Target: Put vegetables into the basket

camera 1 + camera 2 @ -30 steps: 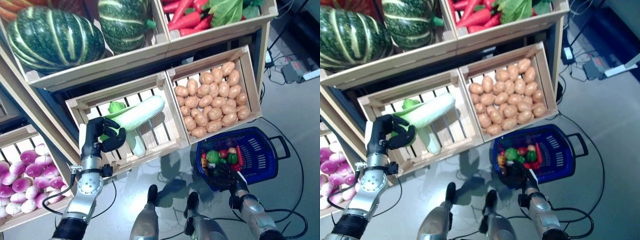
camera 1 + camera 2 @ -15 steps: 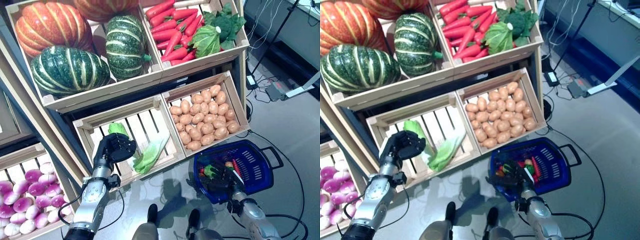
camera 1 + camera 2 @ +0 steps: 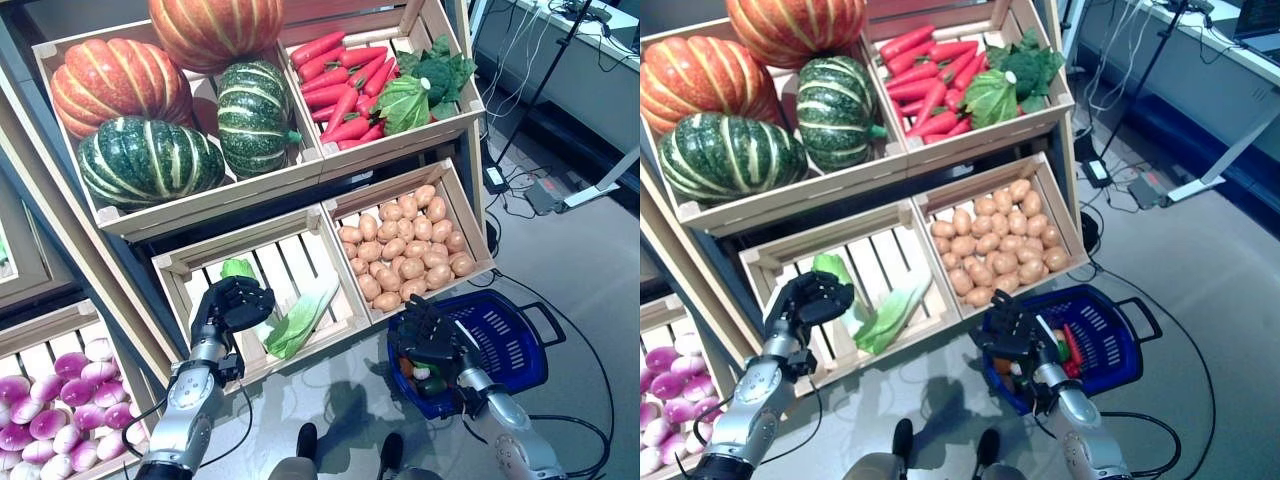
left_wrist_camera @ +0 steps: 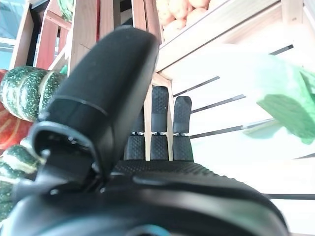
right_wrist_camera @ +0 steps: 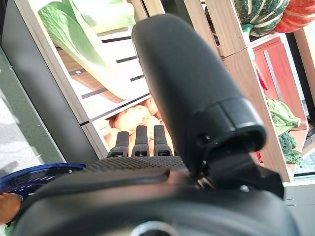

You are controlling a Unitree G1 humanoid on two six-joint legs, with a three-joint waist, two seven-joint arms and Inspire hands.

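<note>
Eye views: we see the left hand point(image 3: 232, 303) over the slatted crate point(image 3: 300, 250) beside the cabbage point(image 3: 300, 318), the right hand point(image 3: 428, 338) above the blue basket point(image 3: 510, 340) of vegetables point(image 3: 1065, 348). Wrist views — left fingers curled, right fingers extended, both hands holding nothing.

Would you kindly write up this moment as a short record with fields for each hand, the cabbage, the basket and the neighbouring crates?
left hand: closed, over the slatted crate, holding nothing
right hand: open, fingers spread above the basket
cabbage: lying loose in the slatted crate, beside the left hand
basket: blue, on the floor, some vegetables inside
potatoes: fill the crate right of the cabbage
upper shelf: pumpkins, carrots
</note>
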